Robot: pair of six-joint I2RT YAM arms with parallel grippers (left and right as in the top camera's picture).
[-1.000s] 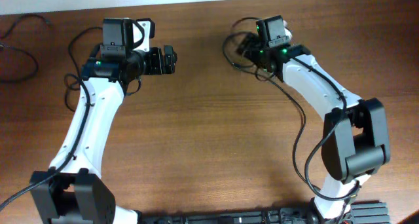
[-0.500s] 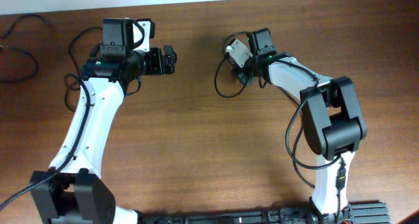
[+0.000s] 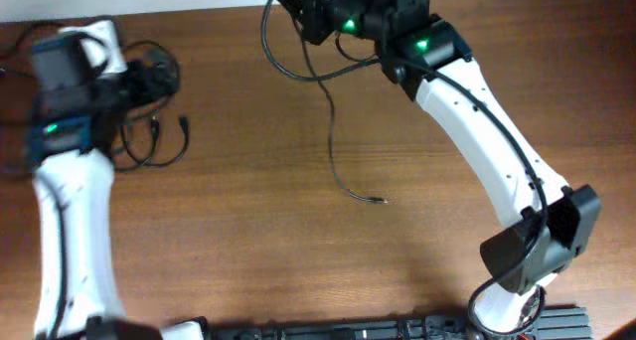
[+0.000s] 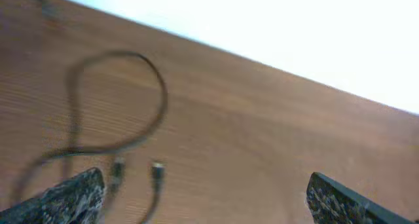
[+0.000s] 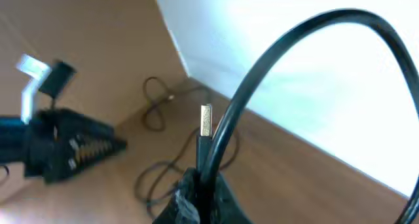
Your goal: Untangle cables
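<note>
My right gripper is at the table's far edge, shut on one black cable. That cable hangs from the jaws and trails down to a plug end resting on the wood. In the right wrist view the gripper pinches the cable just below its metal-tipped plug. Loose loops of other cables lie at the far left. My left gripper hovers over them, open. In its wrist view a blurred cable loop and two plug ends lie between and ahead of the open gripper.
The right arm stretches diagonally across the right half of the table. Its base hardware lines the near edge. A pale wall runs behind the far edge. The left arm shows in the right wrist view.
The right gripper has shut on a cable and lifted it up and left toward the far edge. The left arm has swung left over the loose cables there, still open.
</note>
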